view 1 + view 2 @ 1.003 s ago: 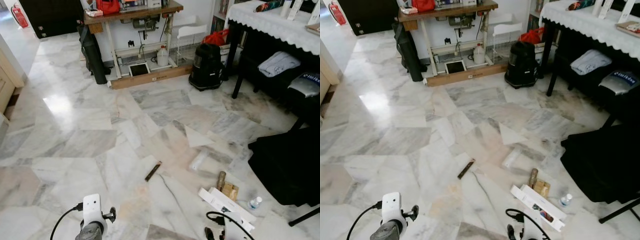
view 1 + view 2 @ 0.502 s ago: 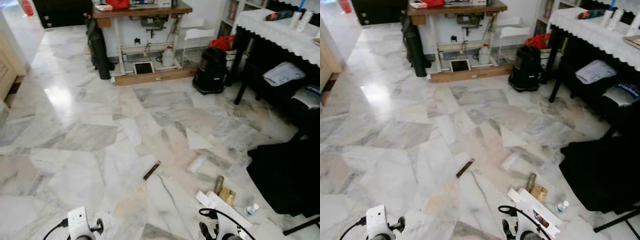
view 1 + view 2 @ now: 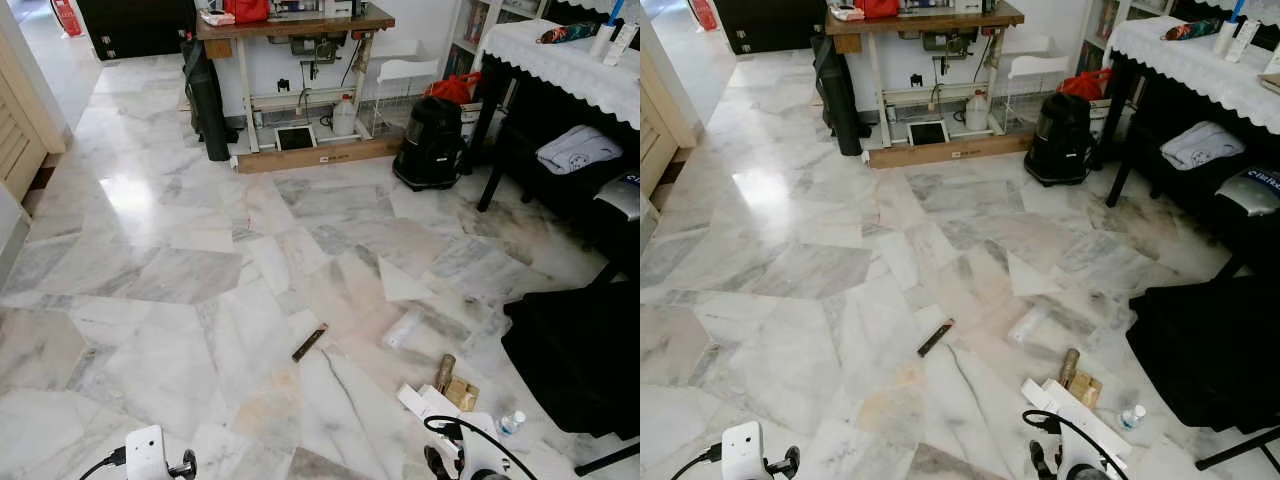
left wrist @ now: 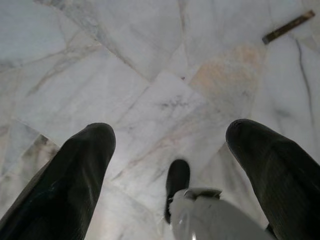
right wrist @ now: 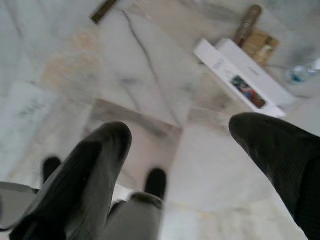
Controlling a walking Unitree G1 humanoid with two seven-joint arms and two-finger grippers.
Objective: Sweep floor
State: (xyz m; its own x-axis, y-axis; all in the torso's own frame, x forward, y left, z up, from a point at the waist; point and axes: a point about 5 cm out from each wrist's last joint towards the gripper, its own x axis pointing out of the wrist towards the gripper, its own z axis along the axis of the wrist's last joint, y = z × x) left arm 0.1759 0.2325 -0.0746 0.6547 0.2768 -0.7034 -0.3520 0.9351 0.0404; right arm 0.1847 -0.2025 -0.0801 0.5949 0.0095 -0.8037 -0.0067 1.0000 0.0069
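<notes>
Marble floor [image 3: 180, 270] litter, lower right: light, stiff white carton [image 5: 240, 80], graspable across its narrow width; both jaws wide, empty.

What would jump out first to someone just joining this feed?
The litter on the marble floor ahead and to the robot's right: a long white box, a small plastic bottle, a brown tube and a dark flat strip. Behind it, a black vacuum canister stands near a wooden worktable. Both end effectors hang open and empty.
</notes>
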